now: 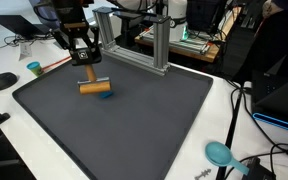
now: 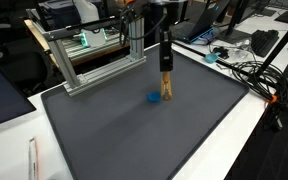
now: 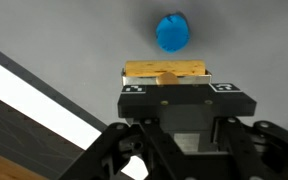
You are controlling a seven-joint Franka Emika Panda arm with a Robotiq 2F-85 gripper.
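The black two-fingered Robotiq gripper [image 1: 87, 68] hung straight down from the wrist of the dark Franka arm [image 2: 162, 22] (upright in both exterior views), its fingers [image 3: 227, 92] drawn in

Both exterior views look down at a slant, from mid-range, over the dark mat [image 1: 134, 130] on the tabletop [image 1: 229, 110]. In an exterior view the aluminium frame [image 1: 134, 40] lines the mat's far edge; in an exterior view from another side, the frame [image 2: 94, 55] sits toward the far left corner. The wrist view looks down from close up, past the pincer [image 3: 174, 85]. All three views share the wooden roller [image 3: 166, 70] and the blue piece [image 3: 172, 32] at mid-mat.
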